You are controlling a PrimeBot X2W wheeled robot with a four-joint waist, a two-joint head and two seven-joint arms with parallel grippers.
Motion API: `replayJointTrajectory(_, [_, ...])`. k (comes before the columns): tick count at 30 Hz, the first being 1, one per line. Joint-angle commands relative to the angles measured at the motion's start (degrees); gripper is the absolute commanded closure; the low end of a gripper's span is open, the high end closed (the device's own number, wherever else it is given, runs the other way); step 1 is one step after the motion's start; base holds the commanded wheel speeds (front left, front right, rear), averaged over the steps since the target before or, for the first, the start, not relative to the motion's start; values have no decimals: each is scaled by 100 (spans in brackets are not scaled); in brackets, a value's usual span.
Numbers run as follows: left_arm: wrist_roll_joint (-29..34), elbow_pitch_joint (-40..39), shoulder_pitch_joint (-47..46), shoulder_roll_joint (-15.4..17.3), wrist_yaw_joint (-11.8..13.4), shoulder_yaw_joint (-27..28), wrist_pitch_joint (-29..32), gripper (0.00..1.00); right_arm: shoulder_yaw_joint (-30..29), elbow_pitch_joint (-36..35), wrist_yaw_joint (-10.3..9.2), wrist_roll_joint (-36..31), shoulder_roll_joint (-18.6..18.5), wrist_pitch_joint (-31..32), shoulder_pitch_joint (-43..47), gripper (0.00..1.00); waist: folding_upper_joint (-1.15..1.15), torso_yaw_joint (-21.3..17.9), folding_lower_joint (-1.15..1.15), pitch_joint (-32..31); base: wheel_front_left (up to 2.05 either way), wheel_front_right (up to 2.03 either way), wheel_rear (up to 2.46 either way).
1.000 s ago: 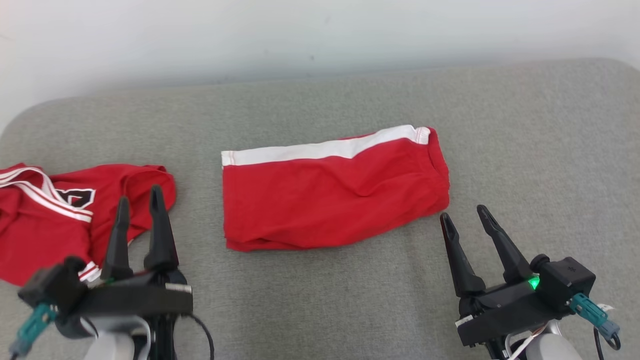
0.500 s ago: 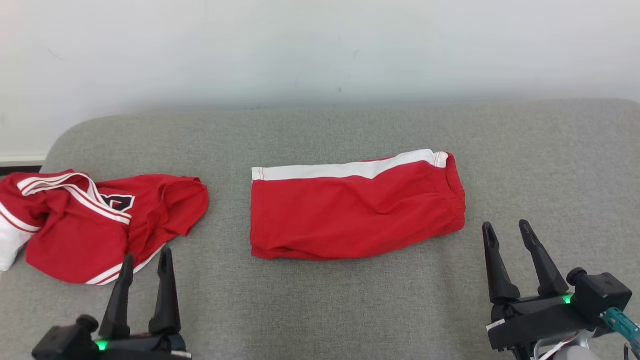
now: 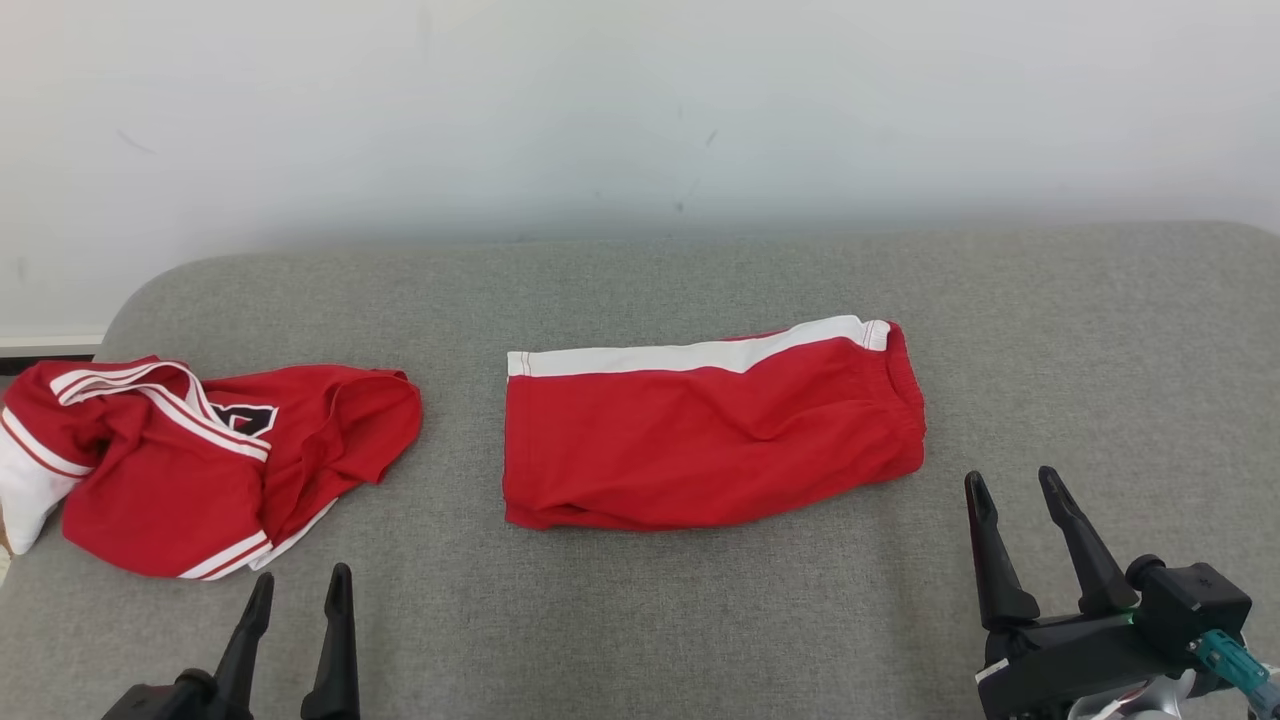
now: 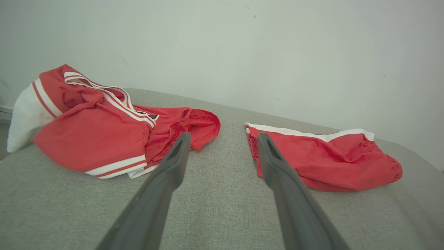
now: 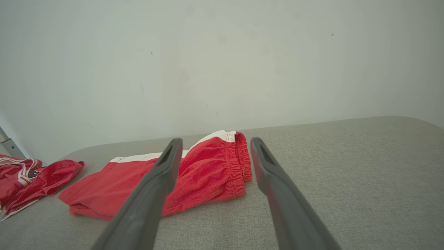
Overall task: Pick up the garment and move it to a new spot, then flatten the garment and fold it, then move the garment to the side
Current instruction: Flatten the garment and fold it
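Observation:
A pair of red shorts (image 3: 710, 440) with a white side stripe lies folded flat in the middle of the grey cushion (image 3: 640, 290). A crumpled red jersey (image 3: 200, 460) with white trim lies at the far left. My left gripper (image 3: 302, 578) is open at the near edge, short of the jersey and touching nothing. My right gripper (image 3: 1010, 477) is open just right of and nearer than the shorts' waistband. In the left wrist view, the left gripper (image 4: 223, 135) frames the gap between jersey (image 4: 97, 132) and shorts (image 4: 322, 159). In the right wrist view, the right gripper (image 5: 215, 140) points at the shorts (image 5: 194, 173).
A pale wall (image 3: 640, 120) rises right behind the cushion. The cushion's left end rounds off beside the jersey, with a strip of dark floor (image 3: 40, 362) past it. Bare grey fabric stretches right of the shorts (image 3: 1100, 340).
The camera has moved, so the whole picture shifted. My left gripper has drawn back from over the jersey toward the near edge; the right gripper pulled back slightly. Both garments lie as before.

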Motion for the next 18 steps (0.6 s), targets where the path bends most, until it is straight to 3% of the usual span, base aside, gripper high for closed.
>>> replayJointTrajectory(1, [61, -25, 72, 64, 27, 5, 7, 0, -21, 21, 2, -60, -18, 16, 21, 0, 0, -12, 0, 3, 0, 0, 0])
replayJointTrajectory(18, [200, -163, 22, 132, 229, -84, 66, 0, -5, 91, 2, -16, -19, 41, -118, 0, 0, -88, 0, 146, 0, 0, 0])
